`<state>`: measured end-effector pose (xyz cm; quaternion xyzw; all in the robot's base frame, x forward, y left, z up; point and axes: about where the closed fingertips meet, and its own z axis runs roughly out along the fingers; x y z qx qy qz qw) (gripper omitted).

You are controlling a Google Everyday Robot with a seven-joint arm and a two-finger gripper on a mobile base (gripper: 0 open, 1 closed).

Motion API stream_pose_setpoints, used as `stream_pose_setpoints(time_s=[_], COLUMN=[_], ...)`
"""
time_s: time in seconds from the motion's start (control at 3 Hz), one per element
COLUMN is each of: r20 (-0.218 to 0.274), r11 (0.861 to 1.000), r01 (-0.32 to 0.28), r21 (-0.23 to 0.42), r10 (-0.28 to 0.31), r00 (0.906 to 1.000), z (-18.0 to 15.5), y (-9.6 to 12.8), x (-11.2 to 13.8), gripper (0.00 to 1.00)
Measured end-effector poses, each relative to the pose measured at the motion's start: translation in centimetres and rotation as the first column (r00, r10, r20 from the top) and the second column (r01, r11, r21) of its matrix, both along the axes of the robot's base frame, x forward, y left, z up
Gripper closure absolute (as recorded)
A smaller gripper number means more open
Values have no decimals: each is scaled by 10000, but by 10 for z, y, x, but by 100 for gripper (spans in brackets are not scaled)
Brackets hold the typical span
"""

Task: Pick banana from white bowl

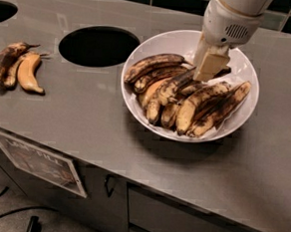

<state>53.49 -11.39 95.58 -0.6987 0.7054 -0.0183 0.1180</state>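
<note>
The pincer (209,66) is down in the white bowl (158,43) on the right of the worktop (85,119), at the far end of the darkest banana (173,87). If it is open or closed, I cannot tell.

One white bowl (175,43) sits on the desk (75,118) and holds about eight bananas, one banana (173,88) among them nearly all black. One end effector (209,67) reaches down into that pile. Three loose bananas (19,70) lie at the left. The desk has two round holes (98,46), and one label (37,163) hangs below.
</note>
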Motion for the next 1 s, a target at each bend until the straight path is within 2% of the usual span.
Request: stream_pose_setpoints(time_s=[0.67, 1.0], r20=[1085, 1154], r11=[9998, 9999], r01=[-12, -17], r21=[-187, -150], r10=[33, 34], r00=[9941, 9933], z=[42, 43], y=[8, 9], x=[-24, -23], gripper=[100, 100])
